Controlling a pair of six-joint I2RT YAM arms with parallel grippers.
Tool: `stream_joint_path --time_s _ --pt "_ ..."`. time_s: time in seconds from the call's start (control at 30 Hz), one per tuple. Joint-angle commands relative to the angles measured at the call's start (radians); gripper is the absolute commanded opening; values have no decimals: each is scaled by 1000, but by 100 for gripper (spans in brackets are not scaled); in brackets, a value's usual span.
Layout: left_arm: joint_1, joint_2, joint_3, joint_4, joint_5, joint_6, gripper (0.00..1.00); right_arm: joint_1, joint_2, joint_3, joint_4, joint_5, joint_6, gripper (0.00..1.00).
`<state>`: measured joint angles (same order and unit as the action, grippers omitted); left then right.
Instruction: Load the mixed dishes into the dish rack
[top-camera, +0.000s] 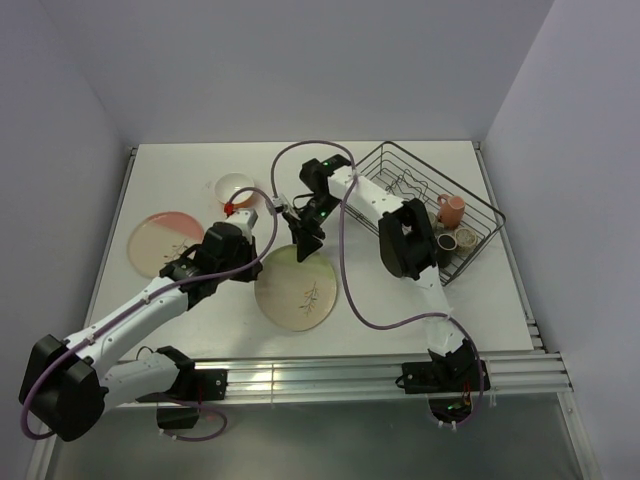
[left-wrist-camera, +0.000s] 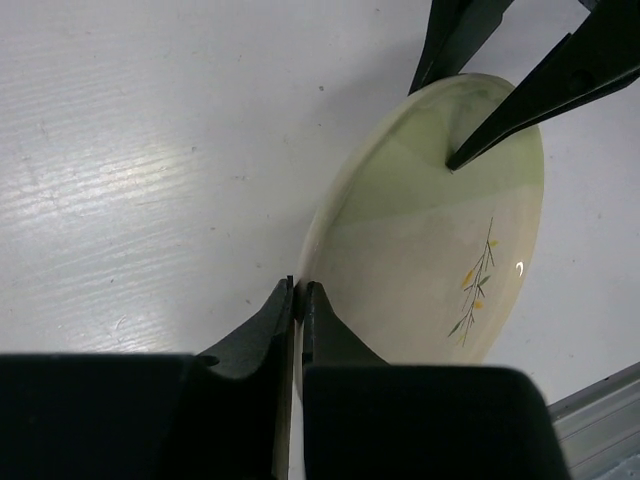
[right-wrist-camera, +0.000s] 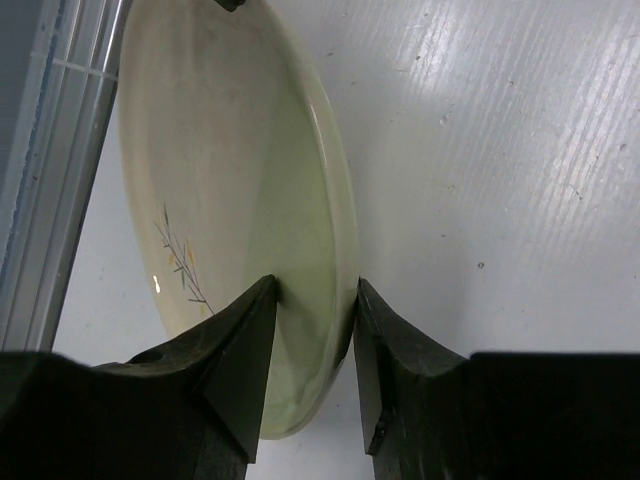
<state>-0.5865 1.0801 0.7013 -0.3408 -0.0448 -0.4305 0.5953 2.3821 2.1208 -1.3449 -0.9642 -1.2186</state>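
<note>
pink-cream plate (top-camera: 160, 243): left side of the top view, flat on the table (top-camera: 400, 310). Nothing is touching it, so it's still to load.
orange bowl (top-camera: 233, 187): upper left of centre, also on the table and nowhere near the rack. Still to load.
left gripper (left-wrist-camera: 298, 290): fingers pressed almost together. The tips sit right at the rim of the cream-green plate, bottom centre of the left wrist view. I honestly can't tell if they're pinching it.
cream-green plate (top-camera: 297, 290): bottom centre of the top view, held up above the table and well apart from the rack. This is the one I'm on.
right gripper (right-wrist-camera: 312, 292): jaws narrow and straddling the plate's rim, one pad inside and one outside, and both look to be touching. I'd call that a grip.
dish rack (top-camera: 425, 175): upper right, and there's no plate in its wavy dividers.
cups: the pink cup (top-camera: 452, 209) and two darker cups (top-camera: 447, 241) sit at the rack's right end, just beside my right arm (top-camera: 405, 240). Those are done.
clear glass, speckled bowl: can't spot either.
progress: my guess is under halfway, with the cups in and both plates plus the bowl left.
</note>
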Motion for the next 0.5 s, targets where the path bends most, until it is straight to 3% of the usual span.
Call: stream_joint_path --time_s 0.0,0.47 --pt "-1 4 15 148 0 -11 9 0 -95 -21 -69 -53 1 2" --pt "-1 11 1 203 19 -27 45 -55 -144 -87 -91 -131 31 0"
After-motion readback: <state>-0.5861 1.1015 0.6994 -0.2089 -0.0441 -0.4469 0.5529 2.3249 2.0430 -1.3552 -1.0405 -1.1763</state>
